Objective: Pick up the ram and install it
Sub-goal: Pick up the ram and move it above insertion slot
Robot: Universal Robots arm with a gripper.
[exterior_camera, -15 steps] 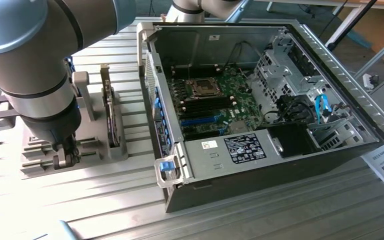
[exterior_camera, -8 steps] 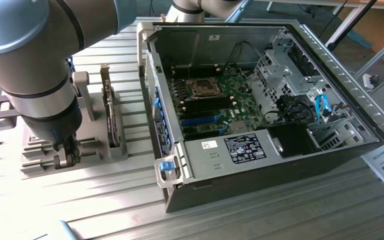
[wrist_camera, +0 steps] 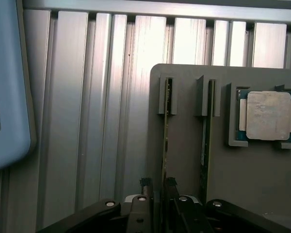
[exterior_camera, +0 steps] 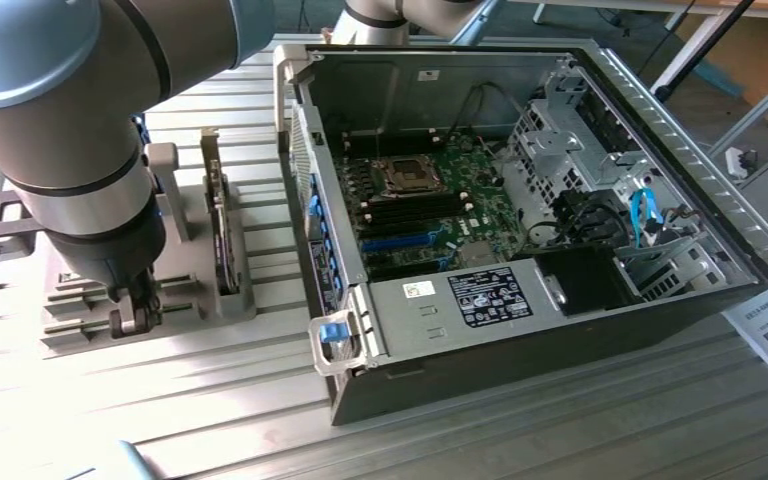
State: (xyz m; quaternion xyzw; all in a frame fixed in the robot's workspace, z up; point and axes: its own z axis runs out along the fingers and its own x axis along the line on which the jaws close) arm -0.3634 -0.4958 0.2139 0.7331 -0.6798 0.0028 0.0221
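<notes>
The ram [wrist_camera: 165, 141] is a thin, long, dark green board seen edge-on. It stands on its long edge in a narrow slot of a grey holder [wrist_camera: 184, 145]. Its far end sits between two raised guides. Its near end passes between the spread fingertips of the gripper [wrist_camera: 158, 184]; whether they touch it cannot be told. A second stick [wrist_camera: 205, 141] stands parallel in the next slot, apart from it. In the exterior view the holder lies at lower left.

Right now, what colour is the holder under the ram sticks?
The holder is grey; wrist view shows it best.
</notes>
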